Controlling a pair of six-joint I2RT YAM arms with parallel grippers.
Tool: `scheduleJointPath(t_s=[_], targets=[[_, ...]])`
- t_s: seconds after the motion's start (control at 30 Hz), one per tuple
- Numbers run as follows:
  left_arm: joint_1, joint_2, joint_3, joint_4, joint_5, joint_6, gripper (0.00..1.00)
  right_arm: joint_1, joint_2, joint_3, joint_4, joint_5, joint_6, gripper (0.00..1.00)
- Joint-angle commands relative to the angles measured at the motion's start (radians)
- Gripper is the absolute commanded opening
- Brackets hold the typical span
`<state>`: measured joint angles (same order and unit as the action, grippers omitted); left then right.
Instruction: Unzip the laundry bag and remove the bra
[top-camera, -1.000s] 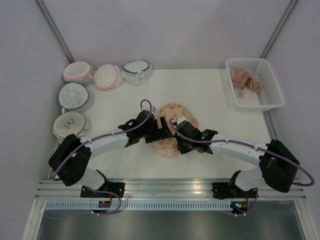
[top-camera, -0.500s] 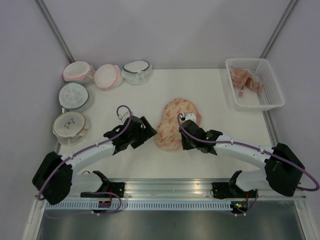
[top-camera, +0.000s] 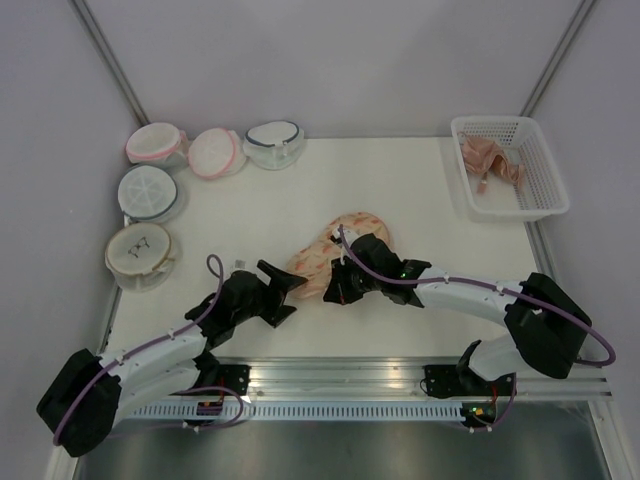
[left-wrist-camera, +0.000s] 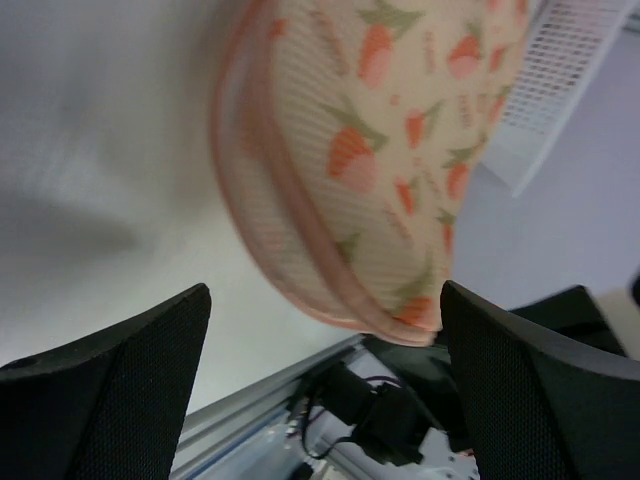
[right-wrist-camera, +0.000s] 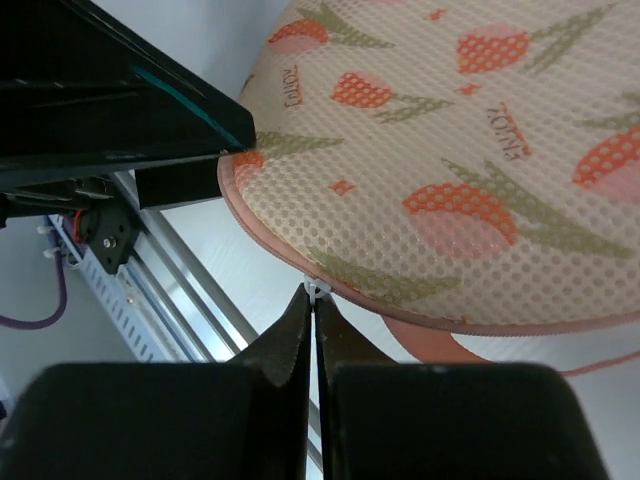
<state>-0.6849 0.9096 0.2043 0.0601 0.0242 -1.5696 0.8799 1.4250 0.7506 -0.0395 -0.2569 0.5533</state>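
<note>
The laundry bag (top-camera: 328, 250), cream-peach with orange print and a pink zip edge, lies at the table's middle, its near end raised. My right gripper (top-camera: 333, 291) is at its near edge. In the right wrist view it (right-wrist-camera: 316, 300) is shut on the small white zip pull (right-wrist-camera: 316, 289) at the rim of the bag (right-wrist-camera: 450, 170). My left gripper (top-camera: 290, 298) is open and empty just left of the bag. In its wrist view the gripper (left-wrist-camera: 325, 385) has the bag (left-wrist-camera: 380, 150) ahead of it, untouched. The bra is hidden.
A white basket (top-camera: 535, 160) at the back right holds a peach-pink garment (top-camera: 488, 160). Several round mesh bags (top-camera: 148, 190) sit along the left and back-left. An aluminium rail (top-camera: 330, 375) runs along the near edge.
My left gripper has drawn back from the bag toward the near left. My right gripper has moved left along the bag's near edge, and the bag has twisted and lifted.
</note>
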Motion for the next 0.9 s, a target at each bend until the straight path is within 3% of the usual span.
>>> scheduleJointPath(t_s=[0.0, 0.2, 0.43, 0.53, 0.63, 0.8, 0.87], targets=[[-0.001, -0.064, -0.012, 0.222, -0.013, -0.153, 1.00, 0.002, 0.009, 0.019, 0.110, -0.114, -0.015, 0.01], [-0.001, -0.064, 0.012, 0.242, -0.052, -0.191, 1.00, 0.002, 0.000, 0.012, 0.108, -0.120, -0.026, 0.00], [-0.005, 0.075, 0.064, 0.233, 0.065, -0.201, 0.98, 0.002, -0.018, 0.000, 0.141, -0.146, -0.024, 0.00], [-0.005, 0.094, 0.026, 0.312, 0.049, -0.210, 0.84, 0.002, -0.015, 0.000, 0.142, -0.163, -0.030, 0.00], [-0.004, 0.089, 0.017, 0.325, 0.023, -0.204, 0.50, 0.002, -0.012, 0.001, 0.119, -0.166, -0.044, 0.01], [-0.004, 0.055, 0.029, 0.273, -0.018, -0.185, 0.27, 0.002, 0.020, 0.044, -0.040, -0.114, -0.093, 0.00], [-0.001, 0.029, 0.040, 0.241, -0.021, -0.162, 0.21, 0.004, 0.035, 0.064, -0.110, -0.011, -0.107, 0.00]])
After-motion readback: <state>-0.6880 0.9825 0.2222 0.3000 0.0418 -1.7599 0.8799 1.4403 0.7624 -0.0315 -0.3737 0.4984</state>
